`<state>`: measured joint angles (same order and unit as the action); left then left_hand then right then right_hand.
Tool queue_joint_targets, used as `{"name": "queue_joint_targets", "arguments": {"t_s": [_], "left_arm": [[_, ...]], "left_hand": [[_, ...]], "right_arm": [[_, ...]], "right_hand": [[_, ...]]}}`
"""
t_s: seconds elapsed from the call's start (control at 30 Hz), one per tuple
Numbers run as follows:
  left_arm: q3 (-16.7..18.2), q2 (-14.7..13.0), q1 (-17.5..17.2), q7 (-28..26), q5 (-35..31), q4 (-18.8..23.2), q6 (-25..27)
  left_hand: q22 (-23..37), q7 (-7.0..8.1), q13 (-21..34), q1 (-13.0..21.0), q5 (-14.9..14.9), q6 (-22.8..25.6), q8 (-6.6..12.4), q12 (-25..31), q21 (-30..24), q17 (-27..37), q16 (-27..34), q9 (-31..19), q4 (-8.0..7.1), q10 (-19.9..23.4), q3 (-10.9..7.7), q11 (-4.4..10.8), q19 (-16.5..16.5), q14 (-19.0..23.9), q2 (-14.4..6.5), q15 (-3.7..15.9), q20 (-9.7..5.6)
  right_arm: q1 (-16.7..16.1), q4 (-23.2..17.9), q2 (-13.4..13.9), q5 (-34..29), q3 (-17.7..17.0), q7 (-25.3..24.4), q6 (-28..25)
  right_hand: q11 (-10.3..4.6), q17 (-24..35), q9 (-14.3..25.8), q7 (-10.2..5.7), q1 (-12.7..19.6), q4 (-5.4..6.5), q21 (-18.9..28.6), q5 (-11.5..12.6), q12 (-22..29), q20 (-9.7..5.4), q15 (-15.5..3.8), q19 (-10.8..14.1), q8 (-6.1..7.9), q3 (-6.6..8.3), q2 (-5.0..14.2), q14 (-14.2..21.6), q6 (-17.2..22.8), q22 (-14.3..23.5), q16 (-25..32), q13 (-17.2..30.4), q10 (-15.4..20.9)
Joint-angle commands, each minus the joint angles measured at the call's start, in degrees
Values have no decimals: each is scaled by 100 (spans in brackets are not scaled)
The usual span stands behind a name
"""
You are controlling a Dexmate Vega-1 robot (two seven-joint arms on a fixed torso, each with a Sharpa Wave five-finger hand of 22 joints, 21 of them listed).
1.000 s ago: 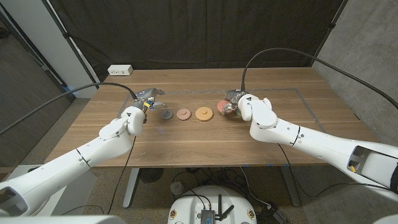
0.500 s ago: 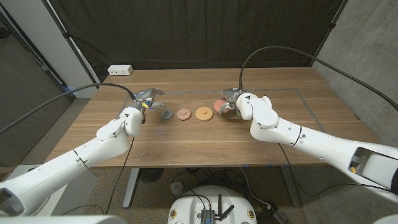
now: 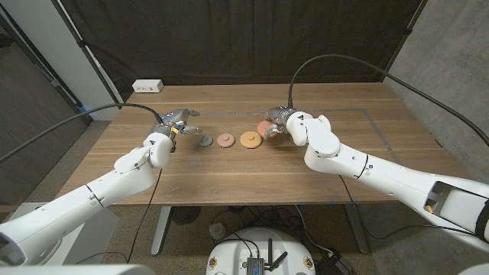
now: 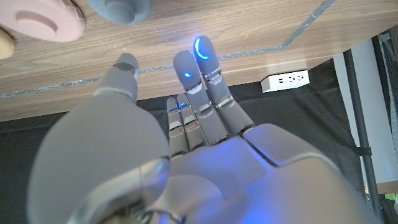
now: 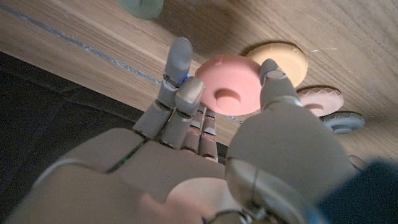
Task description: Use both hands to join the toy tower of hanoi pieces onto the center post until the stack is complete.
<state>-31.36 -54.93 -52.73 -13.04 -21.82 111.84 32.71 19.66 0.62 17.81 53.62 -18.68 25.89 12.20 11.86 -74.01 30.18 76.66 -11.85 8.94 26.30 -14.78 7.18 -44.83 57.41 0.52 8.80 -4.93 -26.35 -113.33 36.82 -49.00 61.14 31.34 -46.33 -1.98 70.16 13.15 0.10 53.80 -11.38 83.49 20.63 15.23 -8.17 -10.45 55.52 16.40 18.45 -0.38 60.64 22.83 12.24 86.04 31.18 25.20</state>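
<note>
The right hand (image 3: 281, 122) hides most of the pink disc (image 5: 229, 85) in the head view; its fingers pinch that disc near the desk's (image 3: 229, 172) middle. Three more discs lie in a row: orange disc (image 3: 250, 140), light pink disc (image 3: 225, 140), grey disc (image 3: 204, 140). The left hand (image 3: 179, 120), fingers spread, holds nothing just beside the grey one.

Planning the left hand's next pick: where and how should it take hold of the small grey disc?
Pinch the grey disc by its rim from above, fingers on opposite edges. It lies flat and thin, with the light pink disc close beside it; the left hand is nearest.
</note>
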Motion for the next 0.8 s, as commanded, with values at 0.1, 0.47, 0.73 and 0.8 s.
{"name": "queue_joint_targets", "arguments": {"t_s": [0.1,0.47,0.73,0.8], "left_arm": [[68,-58,-60,-26,13,17,-4],[106,-70,-111,-51,24,78,9],[129,-92,-179,-90,18,144,37],[144,-105,-194,-100,17,164,40]], "left_hand": [[-3,17,21,24,-26,-11,-23,-13,-69,0,39,-23,7,36,19,-8,27,-30,-34,379,-672],[-31,19,22,24,-29,-13,-23,-7,-98,-7,43,-24,5,47,18,4,40,-38,-40,379,-674],[-53,17,22,24,-31,-18,-25,-8,-122,-8,50,-24,5,42,17,-6,49,-39,-44,380,-674],[-59,16,21,24,-32,-19,-26,-9,-127,-9,50,-24,5,43,17,-4,55,-42,-45,380,-674]], "right_arm": [[-29,165,-268,-153,-79,104,294],[-13,251,-456,-262,-62,204,382],[14,322,-552,-354,-28,284,440],[26,345,-573,-361,-25,306,468]], "right_hand": [[-561,30,12,-451,280,211,12,29,-1,-462,-211,69,15,252,255,67,494,-11,31,226,627],[-558,29,11,-455,268,215,15,45,-17,-462,-210,87,0,277,240,84,499,-20,35,244,634],[-563,29,11,-452,260,217,23,57,-28,-462,-209,104,-12,297,227,94,500,-18,37,257,646],[-569,29,11,-457,258,218,15,61,-27,-462,-209,97,-15,303,225,96,501,-27,37,261,657]]}}
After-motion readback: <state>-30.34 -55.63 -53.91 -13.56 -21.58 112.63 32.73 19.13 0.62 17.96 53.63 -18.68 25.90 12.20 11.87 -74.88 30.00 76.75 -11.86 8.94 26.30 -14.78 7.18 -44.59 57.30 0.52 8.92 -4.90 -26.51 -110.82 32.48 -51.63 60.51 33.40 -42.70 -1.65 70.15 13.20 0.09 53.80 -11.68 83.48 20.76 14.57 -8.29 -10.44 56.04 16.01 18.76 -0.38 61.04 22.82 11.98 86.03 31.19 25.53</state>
